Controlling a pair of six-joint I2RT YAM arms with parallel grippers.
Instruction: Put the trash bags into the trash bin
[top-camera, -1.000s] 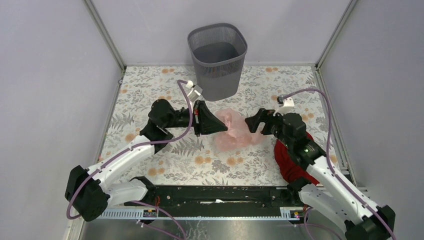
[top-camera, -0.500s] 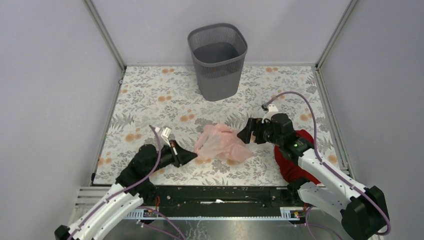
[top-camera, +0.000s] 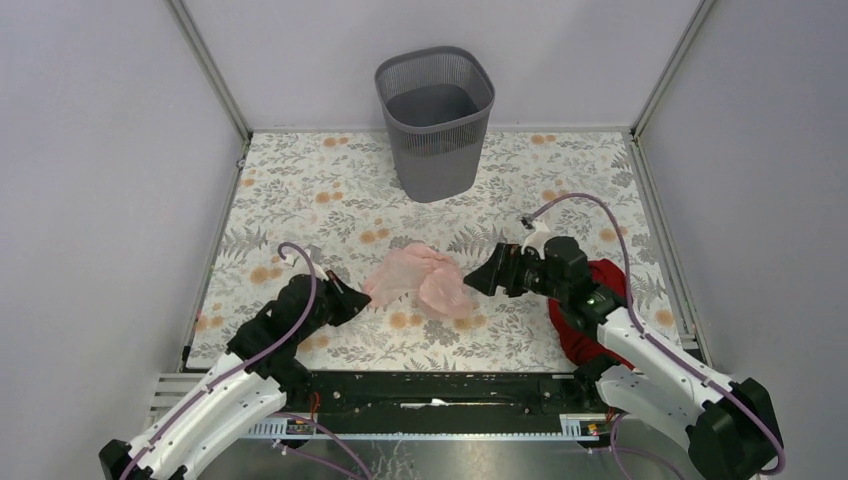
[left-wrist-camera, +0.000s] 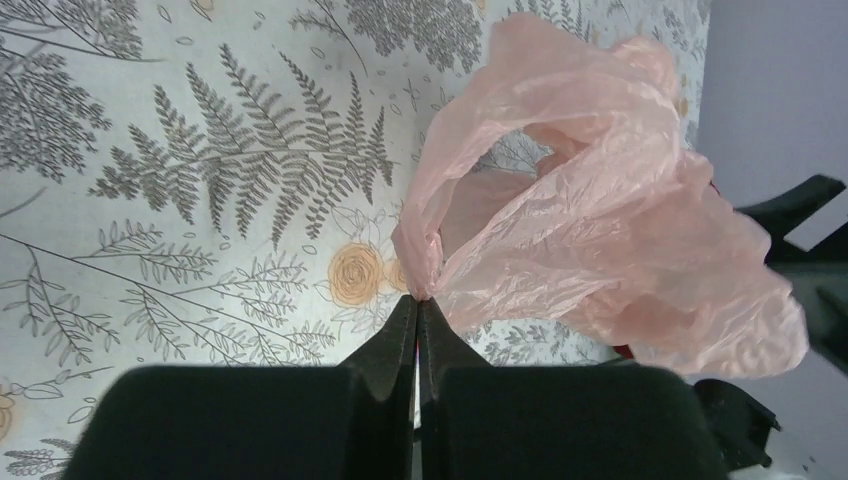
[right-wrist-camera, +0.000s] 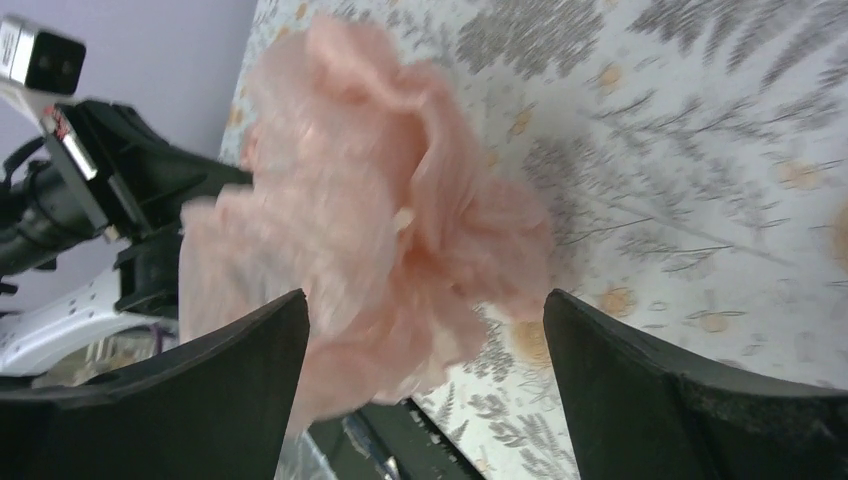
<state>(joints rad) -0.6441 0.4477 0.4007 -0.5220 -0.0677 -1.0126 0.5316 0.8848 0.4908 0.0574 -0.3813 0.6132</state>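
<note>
The thin, translucent pale-pink plastic bag (top-camera: 418, 283) hangs bunched above the floral-patterned tabletop (top-camera: 300, 190), between the two arms. It has moved leftward and nearer the arm bases than it was a second ago, when it was closer to the bin. The left gripper (left-wrist-camera: 417, 300) is pinched tight on a gathered edge of the film, and it has drawn back from its earlier reach near the bin, pulling the bag along. The right gripper (right-wrist-camera: 425, 300) stands wide, its jaws to either side of the bag's other end without clamping it. The dark grey plastic mesh wastebasket (top-camera: 436, 120) is unmoved, well apart at the far edge. A dark red cloth (top-camera: 585, 325) lies under the right arm.
</note>
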